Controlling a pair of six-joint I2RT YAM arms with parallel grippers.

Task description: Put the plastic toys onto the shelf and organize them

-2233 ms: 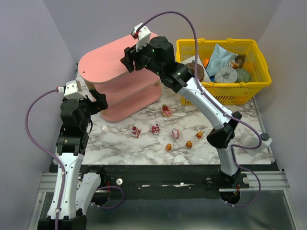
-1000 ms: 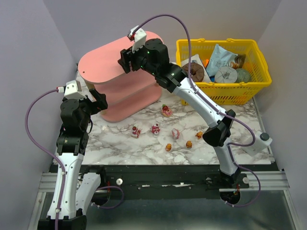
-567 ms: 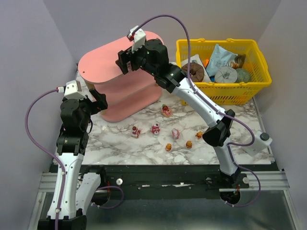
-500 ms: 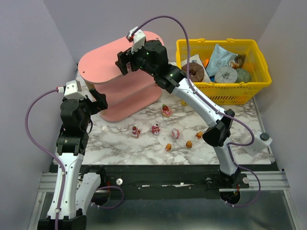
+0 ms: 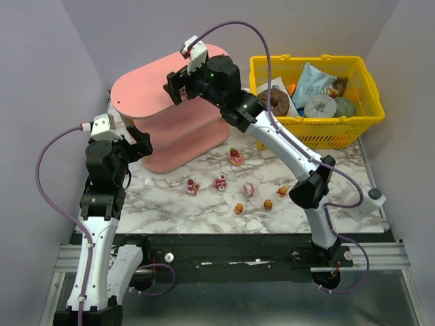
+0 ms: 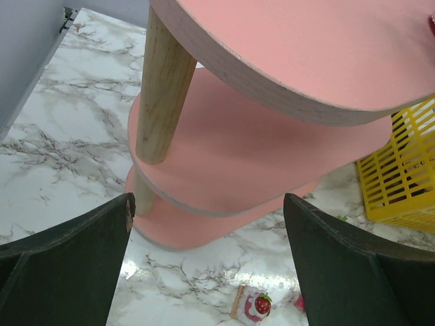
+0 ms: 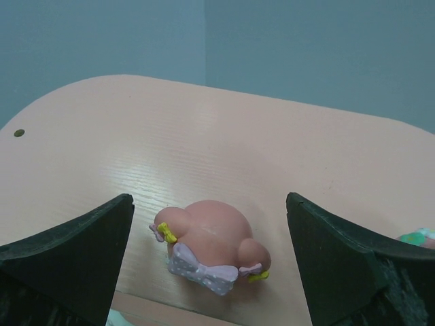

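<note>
The pink three-tier shelf (image 5: 153, 102) stands at the back left. My right gripper (image 5: 175, 88) hovers over its top board, open. In the right wrist view a pink toy with a lilac dotted bow (image 7: 212, 246) lies on the top board (image 7: 204, 149), between my open fingers and touching neither. Several tiny toys lie on the marble table: a pink-and-red one (image 5: 236, 157), two more (image 5: 192, 186) (image 5: 221, 183), and orange-brown ones (image 5: 238, 208) (image 5: 268, 204). My left gripper (image 5: 144, 144) is open and empty beside the shelf's left end; its view shows a strawberry cake toy (image 6: 255, 303).
A yellow mesh basket (image 5: 353, 125) with packets and a brown ring stands at the back right, close to the shelf. A wooden post (image 6: 163, 88) of the shelf is near my left gripper. A pale green bit (image 7: 423, 238) shows at the top board's right edge.
My right gripper moved left over the shelf's top board and is still moving. The left arm and the toys on the table have not moved.
</note>
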